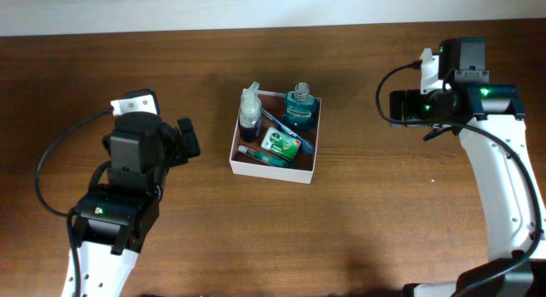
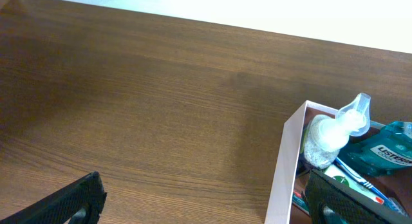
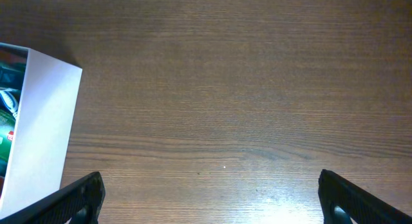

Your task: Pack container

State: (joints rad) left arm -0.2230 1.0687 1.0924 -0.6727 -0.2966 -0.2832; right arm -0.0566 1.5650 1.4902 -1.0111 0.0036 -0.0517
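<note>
The container (image 1: pixel 269 171), a square shallow box with white walls, sits mid-table. It holds a clear spray bottle (image 1: pixel 249 109), a teal mouthwash bottle (image 1: pixel 299 107), a green packet (image 1: pixel 281 143), a blue toothbrush (image 1: pixel 275 122) and a tube (image 1: pixel 260 155). My left gripper (image 1: pixel 186 140) is open and empty, left of the box. In the left wrist view (image 2: pixel 206 205) the box wall (image 2: pixel 286 166) stands near the right finger, with the spray bottle (image 2: pixel 331 130) behind it. My right gripper (image 1: pixel 395 107) is open and empty, right of the box. Its wrist view (image 3: pixel 212 201) shows the box wall (image 3: pixel 45 127) at left.
The brown wooden table (image 1: pixel 384 212) runs to a pale wall strip along its far edge (image 1: pixel 256 7). Black cables loop from both arms: one at the left (image 1: pixel 51 165) and one at the right (image 1: pixel 388 84). No loose items show outside the box.
</note>
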